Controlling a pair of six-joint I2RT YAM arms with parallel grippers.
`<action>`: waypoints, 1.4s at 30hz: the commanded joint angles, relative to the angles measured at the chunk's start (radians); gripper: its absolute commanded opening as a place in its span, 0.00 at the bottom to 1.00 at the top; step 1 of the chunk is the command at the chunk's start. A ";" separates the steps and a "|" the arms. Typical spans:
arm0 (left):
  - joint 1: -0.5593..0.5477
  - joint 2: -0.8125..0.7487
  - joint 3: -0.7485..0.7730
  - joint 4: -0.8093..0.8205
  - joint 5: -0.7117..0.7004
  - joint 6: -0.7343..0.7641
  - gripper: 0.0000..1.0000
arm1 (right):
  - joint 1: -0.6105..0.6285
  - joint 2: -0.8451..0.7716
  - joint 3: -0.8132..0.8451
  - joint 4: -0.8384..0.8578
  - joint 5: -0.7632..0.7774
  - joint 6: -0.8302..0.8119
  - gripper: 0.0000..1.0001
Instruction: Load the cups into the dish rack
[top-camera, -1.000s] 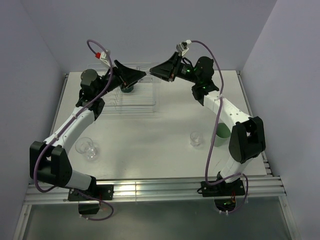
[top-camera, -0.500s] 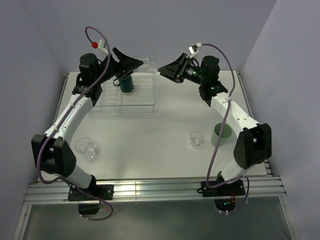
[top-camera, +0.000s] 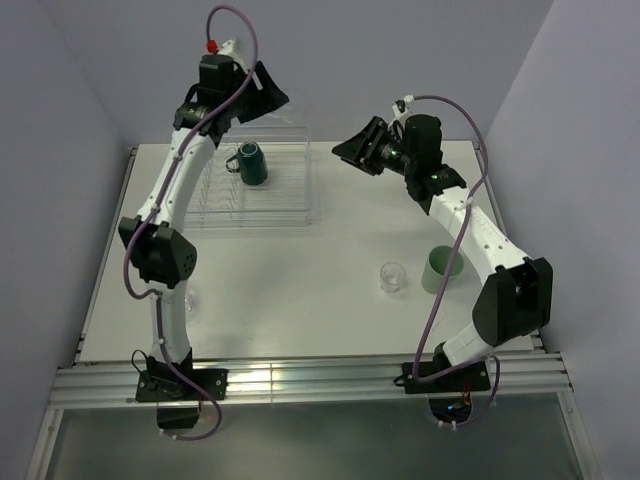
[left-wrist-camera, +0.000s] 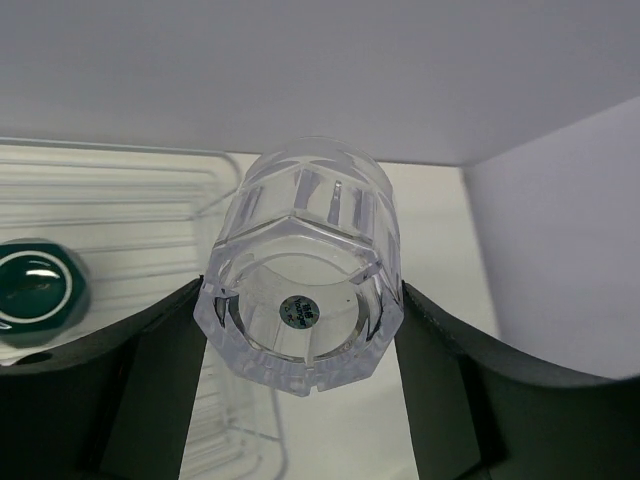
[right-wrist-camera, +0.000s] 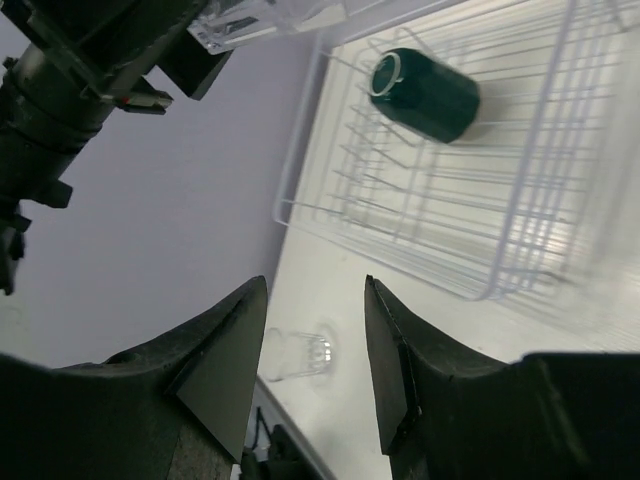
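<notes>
The white counter (top-camera: 300, 300) is carrying four things directly. The clear wire dish rack (top-camera: 285, 200) is sitting at the far left part, close to the back edge. A clear glass tumbler (top-camera: 393, 277) is standing upright right of the middle, and a mint-green cup (top-camera: 441, 268) is standing just beside it on the right. A second clear tumbler (right-wrist-camera: 295, 352) is resting near the left edge, mostly hidden in the top view.

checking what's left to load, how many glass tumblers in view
3: a tumbler in the left hand, a second tumbler on the table beside the mint-green cup, a third tumbler partly hidden by the left arm.
</notes>
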 joint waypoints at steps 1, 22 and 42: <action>-0.072 0.051 0.125 -0.146 -0.175 0.160 0.00 | -0.003 -0.054 0.041 -0.075 0.089 -0.091 0.52; -0.210 0.238 0.110 -0.140 -0.616 0.283 0.00 | -0.002 -0.049 -0.036 -0.102 0.118 -0.180 0.52; -0.210 0.336 0.077 -0.058 -0.669 0.316 0.00 | 0.006 -0.026 -0.073 -0.072 0.106 -0.189 0.51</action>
